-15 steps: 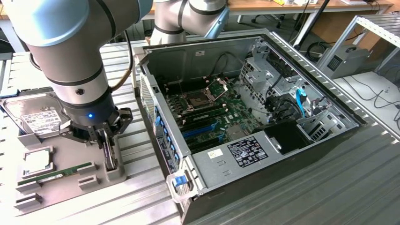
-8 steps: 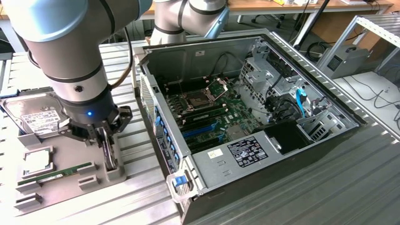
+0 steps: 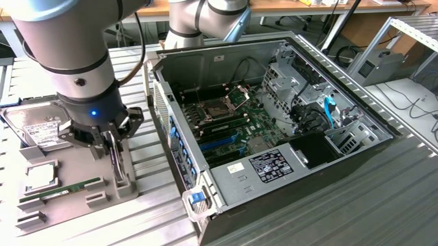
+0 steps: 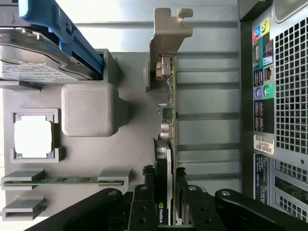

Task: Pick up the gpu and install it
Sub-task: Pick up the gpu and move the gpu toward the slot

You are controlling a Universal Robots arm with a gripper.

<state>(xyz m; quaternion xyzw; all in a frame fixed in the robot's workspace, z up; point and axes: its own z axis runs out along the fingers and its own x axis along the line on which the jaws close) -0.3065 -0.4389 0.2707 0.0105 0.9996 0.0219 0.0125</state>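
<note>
In the exterior view the arm (image 3: pixel 68 46) reaches down at nine o'clock of the open case (image 3: pixel 205 61); the gripper (image 3: pixel 113 148) hangs low over a grey tray (image 3: pixel 126 192) on the slatted worktop (image 3: pixel 157 220). The gpu (image 3: pixel 122 171) stands on edge along the tray's three o'clock side, the side nearest the case; the gripper comes down right over it.

In the wrist view the gripper (image 4: pixel 165 169) straddles the gpu (image 4: pixel 171 115); its black fingers (image 4: pixel 143 202) sit one on each face of the card and pinch it at the end away from the silver bracket (image 4: pixel 168 33). The card sits upright in its slot in the tray (image 4: pixel 130 144); whether it is raised off the slot cannot be told. The bare worktop (image 4: pixel 207 101) lies between the card and the rear of the case (image 4: pixel 288 96).

The rest of the tray, by the exterior view: a hard drive (image 3: pixel 40 130) with a white label at eleven o'clock; a CPU (image 3: pixel 41 175) in a square frame at about nine o'clock; a green memory stick (image 3: pixel 60 191) at about seven o'clock. The wrist view shows the same hard drive (image 4: pixel 38 57), CPU (image 4: pixel 32 137) and memory stick (image 4: pixel 65 179), all well apart from the gripper.

The case lies on its side with the panel off; its motherboard (image 3: pixel 226 118) faces up, at three o'clock from the tray.
</note>
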